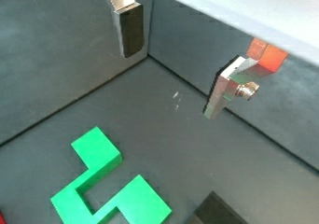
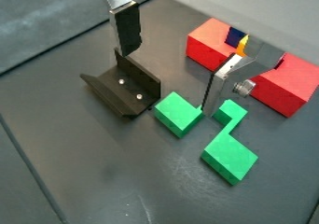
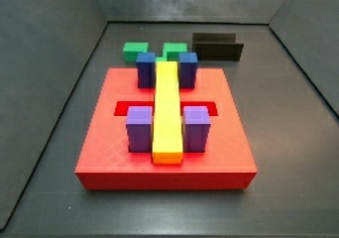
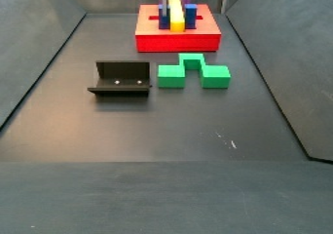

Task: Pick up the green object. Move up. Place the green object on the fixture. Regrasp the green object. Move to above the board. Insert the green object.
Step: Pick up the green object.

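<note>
Hand (image 2: 174, 64) in wrist views and at top of other side view

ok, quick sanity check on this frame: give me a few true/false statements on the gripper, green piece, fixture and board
1. The gripper is open and holds nothing. True.
2. The green object sits on the fixture. False: it lies on the floor beside the fixture.
3. The board carries a yellow bar. True.
4. The green object is inserted in the board. False: it lies off the board, on the floor.
5. The fingers touch the green object. False: they hang above it.
</note>
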You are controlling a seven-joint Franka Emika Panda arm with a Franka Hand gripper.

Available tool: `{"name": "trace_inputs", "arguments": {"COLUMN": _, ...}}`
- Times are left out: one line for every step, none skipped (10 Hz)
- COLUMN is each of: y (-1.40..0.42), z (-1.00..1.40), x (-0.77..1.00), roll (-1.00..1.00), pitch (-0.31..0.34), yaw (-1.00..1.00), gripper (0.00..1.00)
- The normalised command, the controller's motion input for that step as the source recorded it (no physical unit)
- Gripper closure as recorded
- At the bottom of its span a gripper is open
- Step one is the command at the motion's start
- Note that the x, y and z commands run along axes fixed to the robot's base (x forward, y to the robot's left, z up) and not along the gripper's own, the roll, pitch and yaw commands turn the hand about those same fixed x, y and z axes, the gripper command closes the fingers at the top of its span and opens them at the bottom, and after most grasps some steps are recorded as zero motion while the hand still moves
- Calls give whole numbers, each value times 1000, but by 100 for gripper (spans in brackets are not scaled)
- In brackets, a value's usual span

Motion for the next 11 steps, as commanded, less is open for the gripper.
{"name": "trace_inputs", "arguments": {"y": -423, "z": -334, "x": 0, "roll": -19, "pitch": -227, "yaw": 40, "gripper": 0}}
{"name": "trace_inputs", "arguments": {"y": -851, "z": -434, "x": -146, "roll": 0, "pitch": -314, "yaw": 0, "gripper": 0}}
{"name": "trace_inputs", "arguments": {"y": -991, "z": -454, "x": -220, "roll": 0, "pitch": -354, "yaw": 0, "gripper": 0}}
{"name": "trace_inputs", "arguments": {"y": -843, "z": -466, "x": 0, "roll": 0, "pitch": -270, "yaw": 43, "gripper": 0}}
{"name": "trace_inputs", "arguments": {"y": -800, "z": -483, "x": 0, "roll": 0, "pitch": -294, "yaw": 83, "gripper": 0}}
{"name": "trace_inputs", "arguments": {"y": -726, "z": -526, "x": 0, "roll": 0, "pitch": -304, "yaw": 143, "gripper": 0}}
{"name": "trace_inputs", "arguments": {"y": -657, "z": -600, "x": 0, "roll": 0, "pitch": -296, "yaw": 106, "gripper": 0}}
{"name": "trace_inputs", "arguments": {"y": -611, "z": -569, "x": -51, "roll": 0, "pitch": -320, "yaw": 57, "gripper": 0}}
{"name": "trace_inputs", "arguments": {"y": -257, "z": -634, "x": -46, "roll": 0, "pitch": -306, "yaw": 3, "gripper": 0}}
{"name": "trace_inputs", "arguments": {"y": -40, "z": -634, "x": -9, "roll": -13, "pitch": -260, "yaw": 0, "gripper": 0}}
{"name": "trace_inputs", "arguments": {"y": -51, "z": -620, "x": -103, "roll": -16, "pitch": -247, "yaw": 0, "gripper": 0}}
